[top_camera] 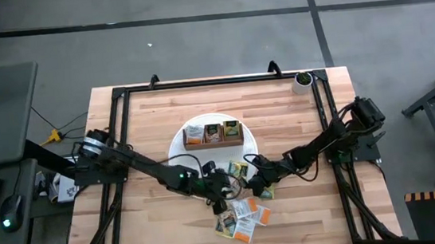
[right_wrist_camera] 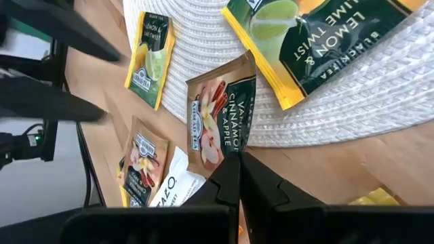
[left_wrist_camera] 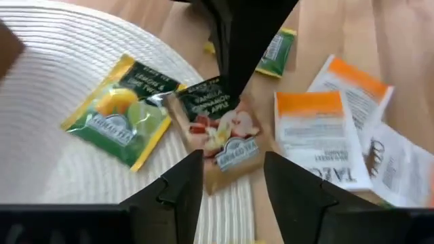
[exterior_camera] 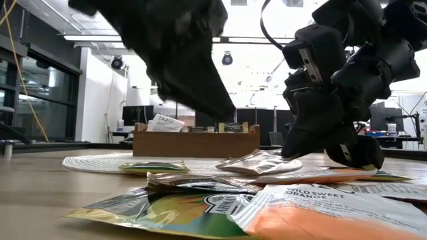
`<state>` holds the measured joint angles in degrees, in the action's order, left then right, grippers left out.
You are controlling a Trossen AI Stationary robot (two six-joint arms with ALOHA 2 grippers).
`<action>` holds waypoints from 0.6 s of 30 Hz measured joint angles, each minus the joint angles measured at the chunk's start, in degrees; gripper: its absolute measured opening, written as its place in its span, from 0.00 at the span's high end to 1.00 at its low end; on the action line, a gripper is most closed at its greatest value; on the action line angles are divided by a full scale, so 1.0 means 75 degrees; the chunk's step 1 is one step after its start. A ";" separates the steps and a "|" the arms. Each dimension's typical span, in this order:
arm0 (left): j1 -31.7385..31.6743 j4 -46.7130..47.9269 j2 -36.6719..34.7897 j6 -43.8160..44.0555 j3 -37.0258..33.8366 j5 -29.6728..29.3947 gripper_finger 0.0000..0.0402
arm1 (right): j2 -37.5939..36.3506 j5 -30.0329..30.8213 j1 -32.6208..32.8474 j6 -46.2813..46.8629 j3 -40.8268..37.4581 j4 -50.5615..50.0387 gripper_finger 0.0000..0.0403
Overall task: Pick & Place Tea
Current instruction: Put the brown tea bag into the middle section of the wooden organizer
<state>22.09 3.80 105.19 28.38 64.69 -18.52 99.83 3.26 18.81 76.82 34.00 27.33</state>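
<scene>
The right gripper [right_wrist_camera: 234, 177], low centre of its wrist view, is closed on the brown cinnamon-apple packet [right_wrist_camera: 220, 115]; pick step in hand. Next calls for lifting it toward the wooden box [top_camera: 213, 133]. The left gripper [left_wrist_camera: 230, 177] hovers part-open, empty.

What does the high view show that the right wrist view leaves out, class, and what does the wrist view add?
Only the high view shows the wooden box with three compartments on the white mat and the pile of tea packets near the table's front edge.

Only the right wrist view shows print: the right gripper, fingers shut, pinches a brown cinnamon and apple packet by its corner, beside a green lemon twist packet.

Both show the woven mat, the wooden table and scattered tea.
</scene>
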 joint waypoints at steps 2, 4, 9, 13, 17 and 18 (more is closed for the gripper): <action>0.0000 0.0292 -0.0370 0.0008 0.0010 -0.0012 0.62 | 0.0000 -0.0001 0.0000 -0.0124 0.0000 0.0038 1.00; 0.0003 0.0885 -0.0811 0.0012 0.0020 -0.0166 0.62 | -0.0004 0.0007 0.0000 -0.0235 -0.0003 0.0081 1.00; 0.0003 0.1779 -0.1746 -0.0357 0.0015 -0.0406 0.62 | -0.0249 0.0125 -0.0003 -0.0615 -0.0012 0.0061 1.00; 0.0003 0.2264 -0.2359 -0.0605 0.0013 -0.0573 0.62 | -0.0754 0.0341 -0.0028 -0.0997 -0.0006 -0.0040 1.00; 0.0003 0.2476 -0.2923 -0.0631 -0.0275 -0.0683 0.62 | -0.1505 0.0549 -0.0168 -0.1553 0.0005 -0.0370 1.00; 0.0003 0.2589 -0.3088 -0.0629 -0.0447 -0.0688 0.62 | -0.1717 0.0597 -0.0220 -0.1706 0.0053 -0.0574 1.00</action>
<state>22.11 23.22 82.03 23.66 61.33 -23.68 86.96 7.74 17.16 64.03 34.39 23.02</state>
